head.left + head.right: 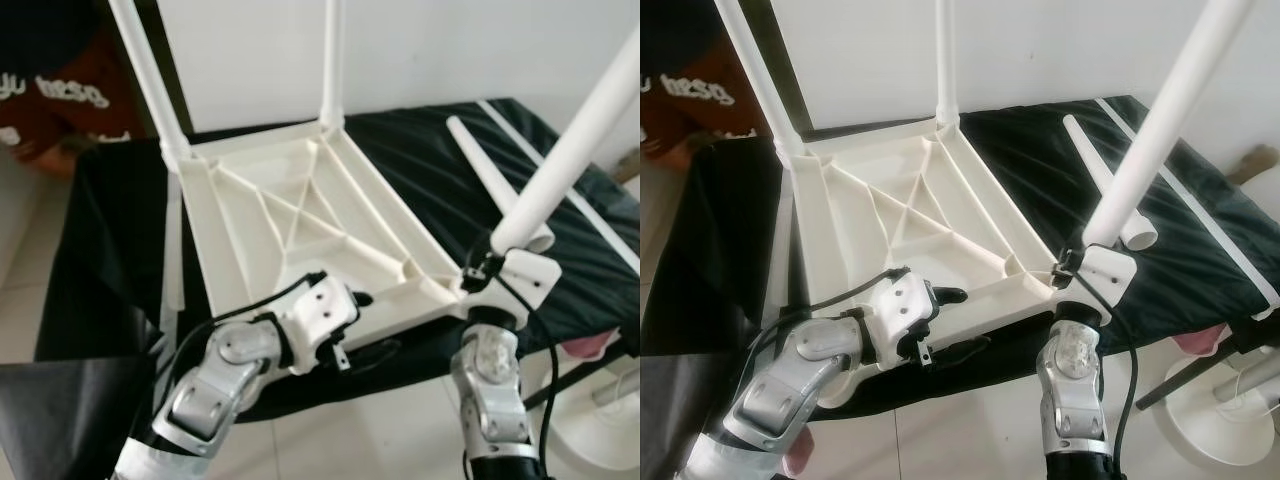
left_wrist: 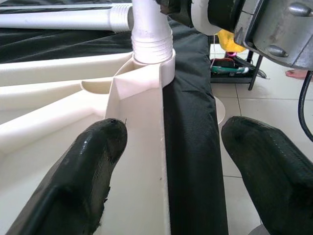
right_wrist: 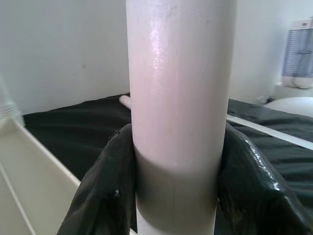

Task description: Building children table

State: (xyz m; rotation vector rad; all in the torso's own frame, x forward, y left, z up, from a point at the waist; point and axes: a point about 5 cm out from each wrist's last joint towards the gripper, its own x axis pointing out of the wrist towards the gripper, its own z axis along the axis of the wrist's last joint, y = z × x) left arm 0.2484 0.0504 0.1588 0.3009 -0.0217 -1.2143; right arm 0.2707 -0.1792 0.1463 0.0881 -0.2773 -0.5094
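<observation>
Right gripper [image 3: 176,196] clamped the white plastic leg [image 1: 1145,140]; left gripper [image 2: 168,161], fingers apart, straddled the cream upturned tabletop's [image 1: 290,215] lower-centre rim.

A plain white wall [image 1: 420,50] stood behind; the floor [image 1: 30,250] was pale glossy tile; a black cloth [image 1: 430,160] covered a low surface near the wall; a white round base [image 1: 1230,420] sat on the tiles to the right; daylight was soft and even.

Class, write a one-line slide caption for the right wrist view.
Right gripper clamps a white table leg above the black-covered table.
</observation>
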